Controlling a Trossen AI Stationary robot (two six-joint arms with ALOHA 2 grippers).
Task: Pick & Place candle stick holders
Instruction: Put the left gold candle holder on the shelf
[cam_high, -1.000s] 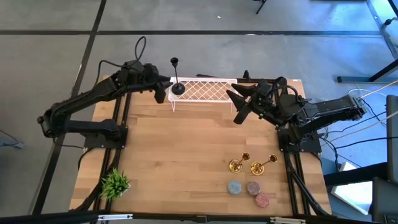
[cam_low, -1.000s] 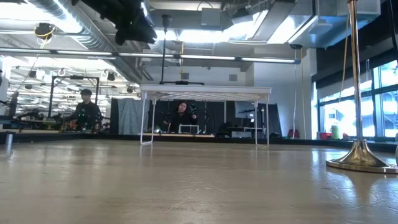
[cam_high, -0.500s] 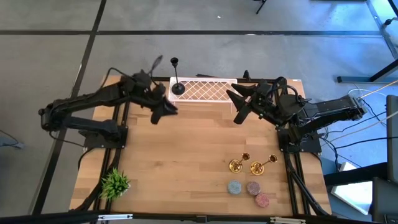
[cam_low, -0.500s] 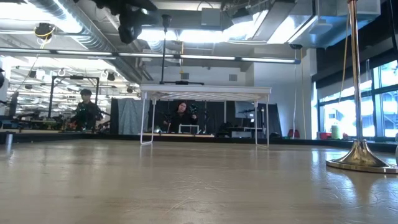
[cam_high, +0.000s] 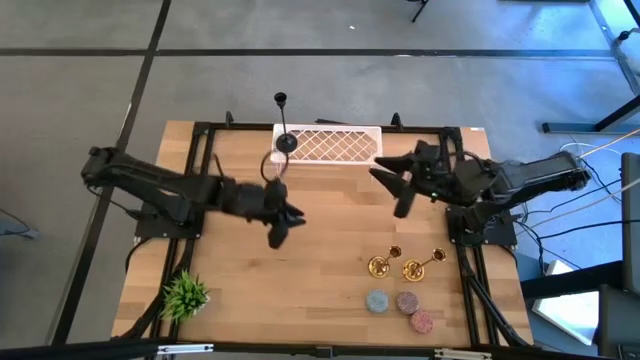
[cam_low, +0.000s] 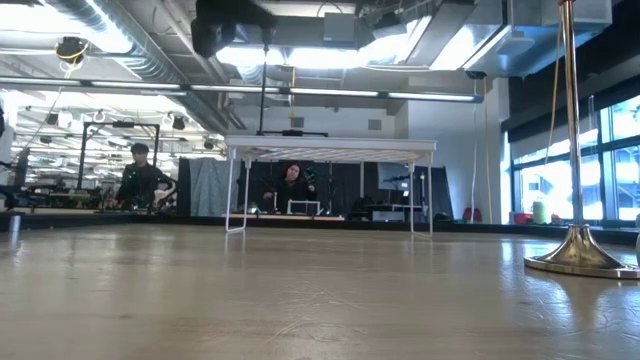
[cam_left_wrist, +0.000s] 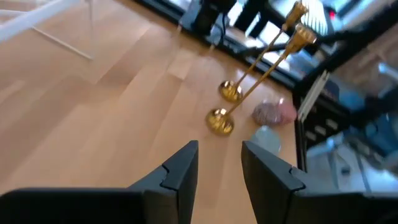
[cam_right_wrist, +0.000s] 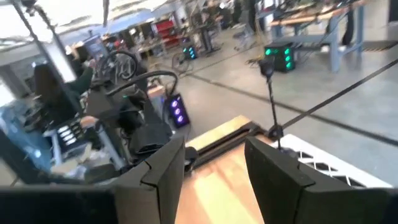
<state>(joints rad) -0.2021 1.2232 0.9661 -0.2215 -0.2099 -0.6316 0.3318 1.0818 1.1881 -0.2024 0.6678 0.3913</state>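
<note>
A matte black candle stick holder (cam_high: 284, 130) stands upright with its round base on the left end of a white lattice rack (cam_high: 335, 146) at the table's far edge; it also shows in the right wrist view (cam_right_wrist: 272, 93). Two shiny gold holders (cam_high: 380, 264) (cam_high: 414, 267) stand on their bases at the near right of the table, ahead of my left gripper's fingers (cam_left_wrist: 219, 121). My left gripper (cam_high: 288, 225) hangs open over the table's middle, holding nothing. My right gripper (cam_high: 386, 192) hovers open near the rack's right end, also with nothing in it.
Three round discs (cam_high: 400, 305) lie just nearer than the gold holders. A small green plant (cam_high: 185, 293) sits at the near left corner. The dark arm frames run along both table sides. Bare wood lies between the two grippers.
My left gripper has swung away from the rack's left end and the black holder, toward the table's middle and near edge, sinking a little and rolling. The black holder stays upright on the rack. My right gripper has shifted slightly and tipped.
</note>
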